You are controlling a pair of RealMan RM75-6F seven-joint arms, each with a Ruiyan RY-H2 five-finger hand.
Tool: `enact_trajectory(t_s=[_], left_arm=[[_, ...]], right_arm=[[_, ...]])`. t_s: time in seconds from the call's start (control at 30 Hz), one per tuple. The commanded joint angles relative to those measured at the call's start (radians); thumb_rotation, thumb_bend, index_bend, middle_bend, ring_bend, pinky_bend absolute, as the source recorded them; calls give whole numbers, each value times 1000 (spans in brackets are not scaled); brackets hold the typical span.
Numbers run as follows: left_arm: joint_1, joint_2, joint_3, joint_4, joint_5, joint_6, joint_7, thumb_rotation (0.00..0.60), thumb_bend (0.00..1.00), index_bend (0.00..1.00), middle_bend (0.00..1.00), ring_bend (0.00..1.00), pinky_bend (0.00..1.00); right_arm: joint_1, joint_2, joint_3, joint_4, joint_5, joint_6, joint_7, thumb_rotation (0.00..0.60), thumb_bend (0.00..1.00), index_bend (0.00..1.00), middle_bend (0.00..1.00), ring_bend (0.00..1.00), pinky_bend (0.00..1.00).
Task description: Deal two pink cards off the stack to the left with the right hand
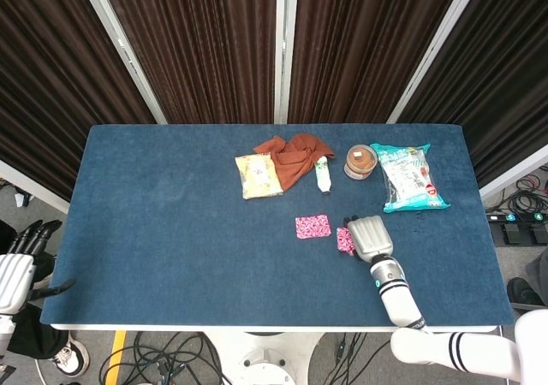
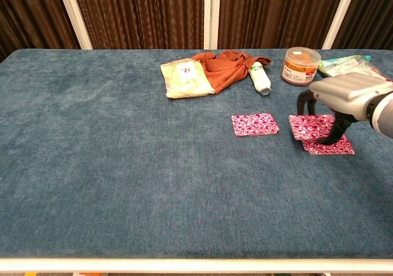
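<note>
One pink patterned card (image 2: 255, 124) (image 1: 312, 226) lies flat on the blue table (image 2: 123, 165), left of the stack. The pink stack (image 2: 331, 146) sits at the right. A second pink card (image 2: 309, 127) (image 1: 344, 239) is shifted left off the stack, overlapping its upper left corner. My right hand (image 2: 345, 98) (image 1: 368, 236) arches over this card with thumb and fingertips down on it. Whether the card is off the stack or dragged along it, I cannot tell. My left hand (image 1: 17, 265) hangs beyond the table's left front corner with fingers spread, holding nothing.
Along the back stand an orange cloth (image 2: 224, 64), a yellow packet (image 2: 184, 78), a small bottle lying down (image 2: 260, 80), a brown-filled jar (image 2: 301, 66) and a snack bag (image 2: 350, 67). Blue cloth stretches left of the cards.
</note>
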Motion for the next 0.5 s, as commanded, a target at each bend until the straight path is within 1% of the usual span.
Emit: enact_trajectory(t_s=[0.03,0.13,0.27,0.5], left_arm=[[1,4,-3,-4,-3,5,-2,600,15,92,100,0,127],[3,11,-8,-11,-3,15,-3,600,16,91,100,0,127],[6,19,-13,-20,-4,25,-1,600,16,91,100,0,127],[10,24,-16,-20,-8,30,-7,600,15,91,100,0,127]], right_arm=[[16,-1,0,-59,-24,20,-37,600,194,468,430,781,872],[28,-17,-6,-95,-38,27,-67,600,194,473,433,782,872],[49,-51,-11,-116,-40,24,-105,600,194,480,439,781,872],[67,-118,-33,-86,-10,9,-147,600,194,486,442,781,871]])
